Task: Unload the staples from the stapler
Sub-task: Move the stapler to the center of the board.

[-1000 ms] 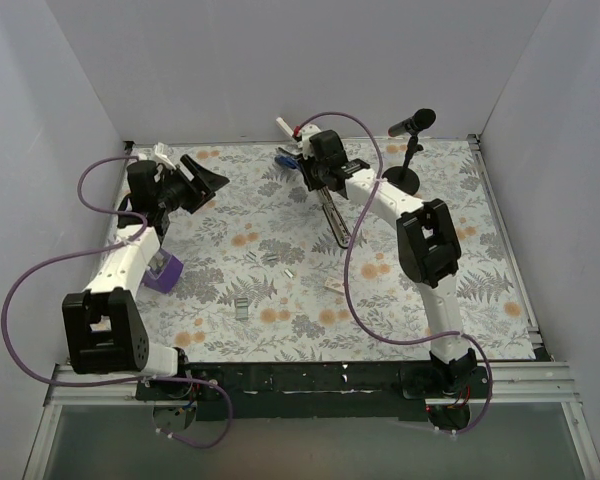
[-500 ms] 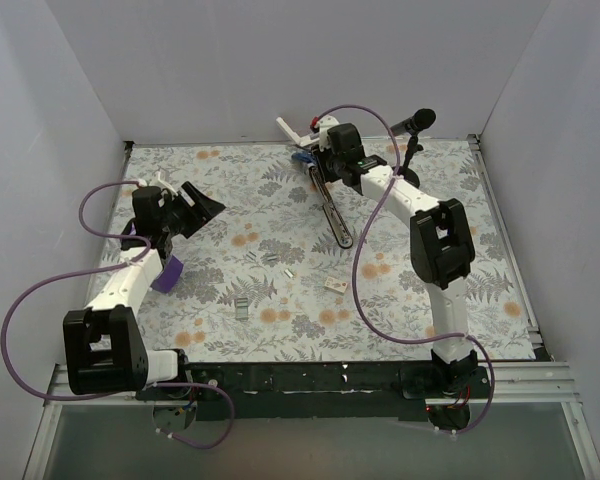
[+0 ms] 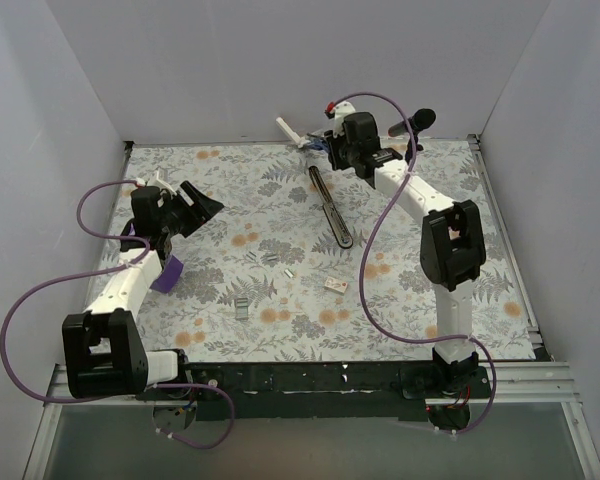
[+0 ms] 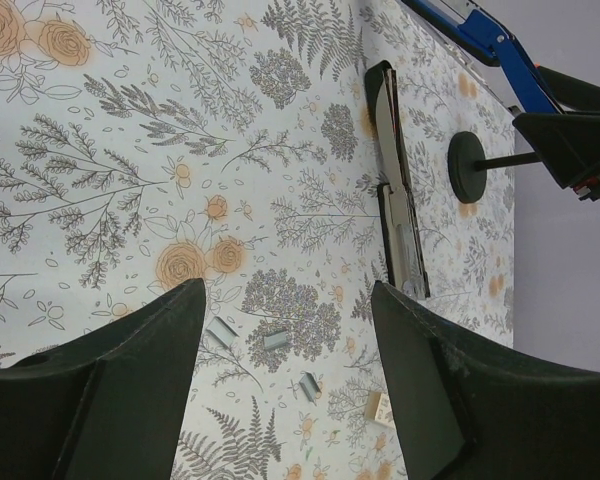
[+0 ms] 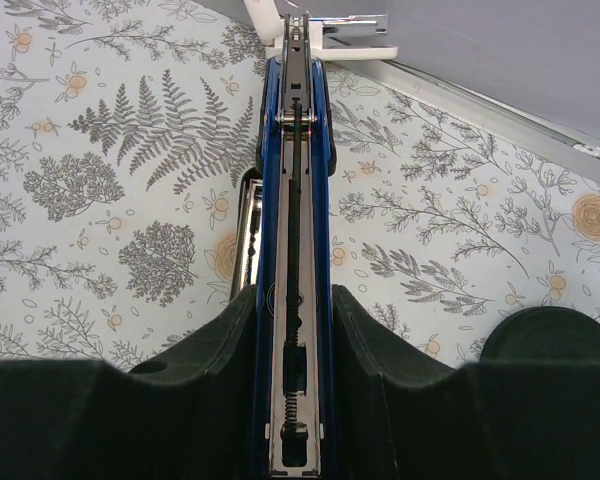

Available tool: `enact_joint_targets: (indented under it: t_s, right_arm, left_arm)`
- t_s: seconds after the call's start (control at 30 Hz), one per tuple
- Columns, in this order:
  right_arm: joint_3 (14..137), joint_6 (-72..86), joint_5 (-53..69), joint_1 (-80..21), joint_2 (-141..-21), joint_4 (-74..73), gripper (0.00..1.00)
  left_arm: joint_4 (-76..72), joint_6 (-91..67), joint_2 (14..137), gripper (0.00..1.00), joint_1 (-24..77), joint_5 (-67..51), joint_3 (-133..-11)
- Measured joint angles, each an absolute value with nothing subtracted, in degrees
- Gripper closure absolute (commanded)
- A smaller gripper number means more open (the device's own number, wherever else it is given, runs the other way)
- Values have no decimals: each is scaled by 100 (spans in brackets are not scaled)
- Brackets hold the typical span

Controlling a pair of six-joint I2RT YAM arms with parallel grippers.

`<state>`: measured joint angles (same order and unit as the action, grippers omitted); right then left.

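Stapler (image 3: 332,215) unloading is at the opened-magazine stage. Items are listed in descending size.

1. Counter (image 3: 460,260): a floral-patterned surface carrying all items.
2. Stapler: located at the far middle of the counter. A separate long black item lies flat, its long axis running from the far edge toward the near side. The blue-and-black stapler (image 5: 295,150) is held open in the right pincer, so the spring track inside it faces the right wrist view.
3. Right pincer (image 5: 295,300): clamped on the blue-and-black stapler, one finger against each side wall.
4. Left pincer (image 4: 285,290): fingers apart, holding nothing, raised over the left side of the counter, well apart from the stapler.
5. Staple strips (image 3: 270,258): several short silver pieces lie loose on the counter, near the near end of the long black item.

Assessment: part of the load appears to be out. Whether any staples sit in the track or channel cannot be determined from these views.

Next move, as judged: inspect the silver channel, then tip or shake out whatever is there. The right pincer needs a firm hold so the arm does not snap shut. The left pincer is free to steady the stapler.
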<state>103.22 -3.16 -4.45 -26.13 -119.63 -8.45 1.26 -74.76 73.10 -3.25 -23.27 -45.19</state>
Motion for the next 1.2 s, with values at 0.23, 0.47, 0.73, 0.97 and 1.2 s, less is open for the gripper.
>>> enact_joint_targets:
  t_s: [0.23,0.47,0.73,0.97,1.2]
  right_arm:
    - [10339,-305,-447,-2504,-11963,-762,99]
    - [10442,-255,-425,-2471,-12007,-486,99]
    - [10910,-158,-386,-2471,-12523,-244,99]
    - [10862,-117,-279,-2471,-12798,-176,99]
    - [9845,-95,-266,-2499,-12462,252,99]
  left_arm:
    - [121,-7476,7229,33,-325,-2324,-4504]
    - [121,-7478,7229,33,-325,-2331,-4497]
    - [91,-7478,7229,33,-325,-2333,-4491]
    - [-5,-7478,7229,33,-325,-2333,-4488]
    - [-21,-7481,7229,34,-325,-2333,-4488]
